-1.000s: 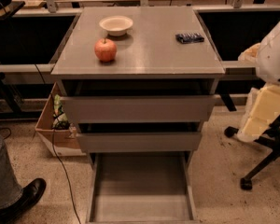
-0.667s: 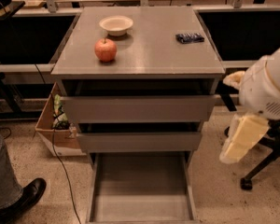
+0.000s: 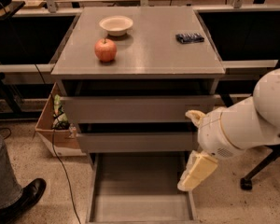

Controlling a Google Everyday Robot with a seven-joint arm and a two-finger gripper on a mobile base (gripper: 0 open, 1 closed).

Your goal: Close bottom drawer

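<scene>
I'm hovering the gripper (image 3: 196,172), wide open, at the bottom drawer's (image 3: 140,190) 3 o'clock wall, risking a skewed, jamming shove.

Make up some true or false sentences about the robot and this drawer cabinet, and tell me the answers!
1. The bottom drawer is pulled out. True.
2. The apple sits inside the bowl. False: it sits on the cabinet top, in front of the bowl and apart from it.
3. The gripper is low down by the bottom drawer's right side. True.
4. The dark packet is inside the bottom drawer. False: it lies on the cabinet top, over at the picture's right.
</scene>
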